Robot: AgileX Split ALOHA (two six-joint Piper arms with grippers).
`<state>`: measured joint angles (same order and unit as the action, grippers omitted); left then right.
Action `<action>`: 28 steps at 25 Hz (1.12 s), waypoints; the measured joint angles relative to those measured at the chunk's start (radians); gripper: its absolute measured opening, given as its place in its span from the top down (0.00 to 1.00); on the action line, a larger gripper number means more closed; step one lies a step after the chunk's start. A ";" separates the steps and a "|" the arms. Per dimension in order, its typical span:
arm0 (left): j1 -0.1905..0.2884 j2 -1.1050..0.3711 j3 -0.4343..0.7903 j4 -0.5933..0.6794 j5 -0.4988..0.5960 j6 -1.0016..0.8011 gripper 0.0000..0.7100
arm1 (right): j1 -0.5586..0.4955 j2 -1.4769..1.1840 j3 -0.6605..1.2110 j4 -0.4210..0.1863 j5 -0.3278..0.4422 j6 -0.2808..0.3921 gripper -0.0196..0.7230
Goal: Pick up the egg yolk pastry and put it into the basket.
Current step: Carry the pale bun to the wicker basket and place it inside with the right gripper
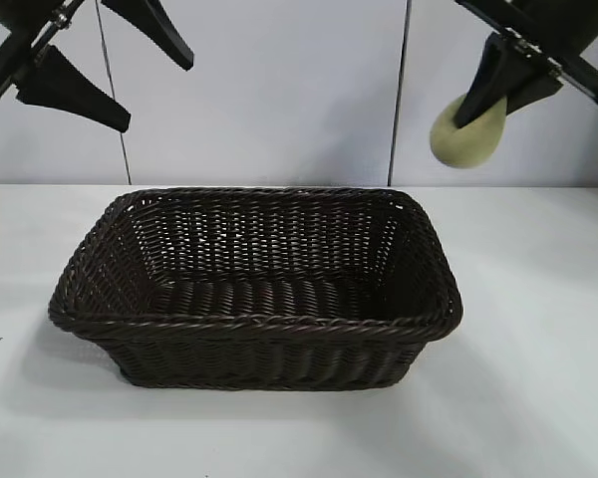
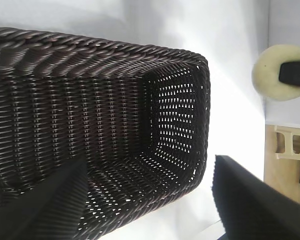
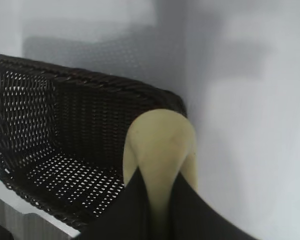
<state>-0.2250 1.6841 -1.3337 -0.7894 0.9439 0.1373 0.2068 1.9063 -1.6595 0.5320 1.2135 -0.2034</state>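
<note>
Exterior view shows the right gripper (image 1: pixel 478 115) high in the air, pinching the egg yolk pastry (image 1: pixel 468 134) between its dark fingers. The pastry is squeezed a bit and hangs above the basket (image 1: pixel 254 324), out past the basket's right end, not over the hollow. It touches nothing but the fingers.

The basket sits on the white surface (image 1: pixel 538 398) with its long side running left to right. It looks like nothing is inside it.

So the key thing is this: the basket's open middle lies down and to the left of the pastry. I think the right gripper needs to carry the pastry leftward over the rim, then lower it and let go. If it lets go too soon, the pastry could hit the rim or land outside on the surface.

Left gripper (image 1: pixel 120 65) hangs above the basket's left end with its fingers spread wide, holding nothing. It looks like it is just waiting there.
</note>
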 joint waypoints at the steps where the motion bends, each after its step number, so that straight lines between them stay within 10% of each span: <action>1: 0.000 0.000 0.000 0.000 0.000 0.000 0.28 | 0.020 0.000 0.000 0.000 0.000 0.000 0.93; 28: 0.000 0.000 0.000 0.003 0.003 0.000 0.28 | 0.190 0.096 0.000 -0.052 -0.062 0.054 0.93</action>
<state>-0.2250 1.6841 -1.3337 -0.7863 0.9469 0.1373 0.3966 2.0023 -1.6595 0.4798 1.1514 -0.1491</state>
